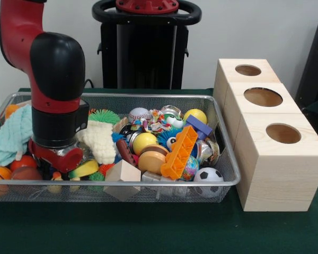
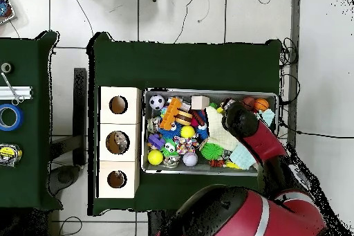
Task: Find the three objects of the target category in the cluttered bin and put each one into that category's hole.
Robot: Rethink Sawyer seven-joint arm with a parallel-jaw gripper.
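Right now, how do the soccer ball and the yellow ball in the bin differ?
The soccer ball is white with black patches; the yellow ball is plain. The soccer ball sits against the bin's near mesh wall in the front view, at its box-side corner; the yellow ball lies mid-bin among toys. Both are round and similar in size.

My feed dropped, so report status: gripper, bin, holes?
Gripper down in silver wire-mesh bin, camera-left end, grip state hidden. Smallest hole in pale pine cube unobstructed. White knitted cloth crowds gripper.

Crammed mesh bin (image 1: 222, 138) beside hole (image 1: 248, 70)
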